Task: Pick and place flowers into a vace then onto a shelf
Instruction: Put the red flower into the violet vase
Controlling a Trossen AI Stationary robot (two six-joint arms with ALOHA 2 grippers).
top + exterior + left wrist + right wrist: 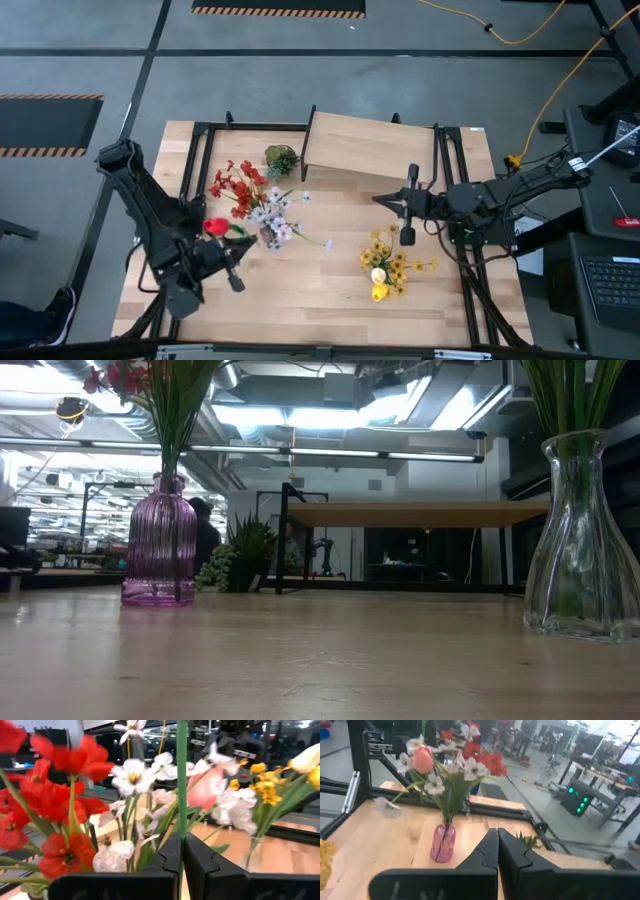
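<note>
A pink glass vase (160, 545) with red and white flowers (255, 205) stands on the table left of centre. A clear vase (585, 540) with yellow flowers (385, 265) stands to its right. The light-wood shelf (370, 150) stands at the far side. My left gripper (238, 262) is beside the pink vase's bouquet, pointing level and shut on a green flower stem (182, 780). A red-pink tulip bud (215, 227) shows just by it. My right gripper (380, 198) hangs shut on nothing, in front of the shelf. Neither gripper shows in the low view. My left gripper pinches the green stem (182, 832) between its two fingers (167, 857), which lie across it. The stem rises past the fingertips and leaves the wrist picture, so its flower end does not show there. Its lower part is hidden by the fingers.
A flowerless green leafy bunch (281, 158) stands by the shelf's left end. One white blossom (327, 244) on a long stem reaches out from the pink vase's bouquet between the vases. Black frame rails (200, 150) run along the table's sides. A person (205, 530) shows in the room behind.
</note>
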